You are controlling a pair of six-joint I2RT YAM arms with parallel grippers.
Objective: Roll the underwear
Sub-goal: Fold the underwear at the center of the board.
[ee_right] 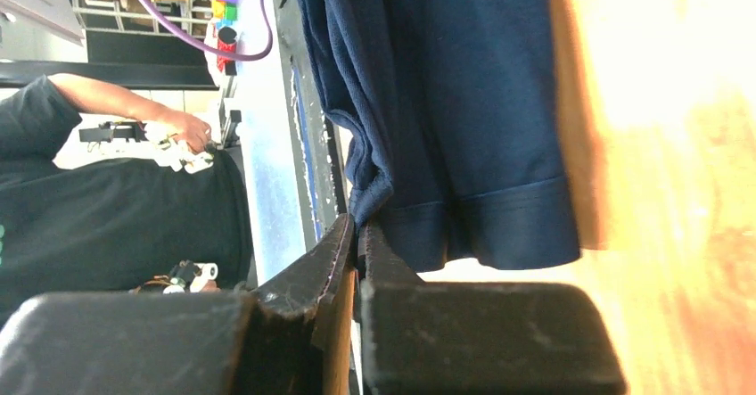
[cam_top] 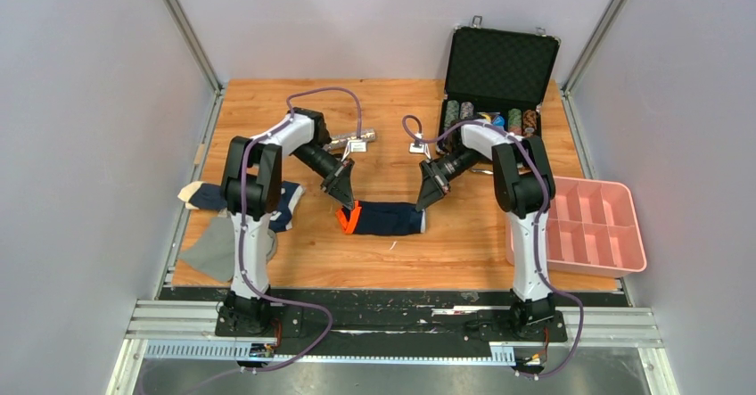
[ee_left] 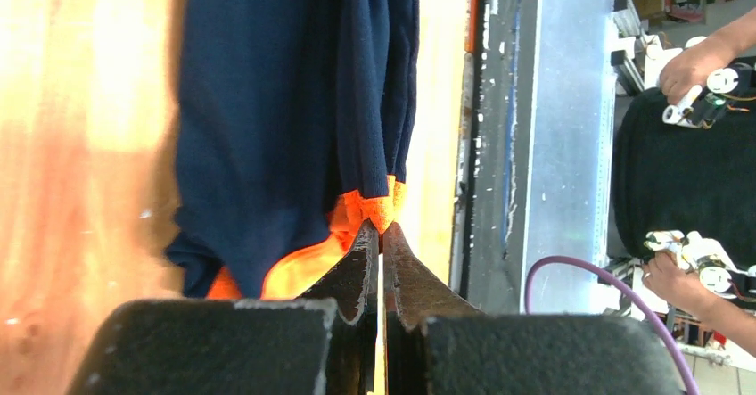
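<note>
Left fingers (ee_left: 370,239): pressed together, with the orange band (ee_left: 370,206) of the plain navy underwear (ee_left: 267,101) caught at their tips. In the left wrist view they look to be pinching that edge.
Right fingers (ee_right: 343,239): pressed together as well, with a bunched fold of the navy hem nipped at their tips in the right wrist view.
Where the cloth is: the plain navy underwear lies at the middle of the bench (cam_top: 401,270), drawn out between the two pairs of fingers and gathered into a narrow band of several layers.
Long axis: it runs left to right across the top view, with the orange end at the left and the hemmed leg end at the right.
Direction from the fingers: from the left fingers the cloth stretches toward the right of the frame, and from the right fingers toward the left.
Nearer arm: neither for the whole piece. The left arm is nearer the orange end and the right arm nearer the hem.
Coming move, as I judge it: the roll has to travel along that axis, with one end turned over toward the other while the far end stays anchored.
Likely trouble: the loose layers may slide apart if the two ends are not kept level.
Second pair: the striped underwear (cam_top: 287,206) sits at the left of the top view, partly hidden behind the left arm. It is near the grey cloth (cam_top: 212,250) and apart from both pairs of fingers.
</note>
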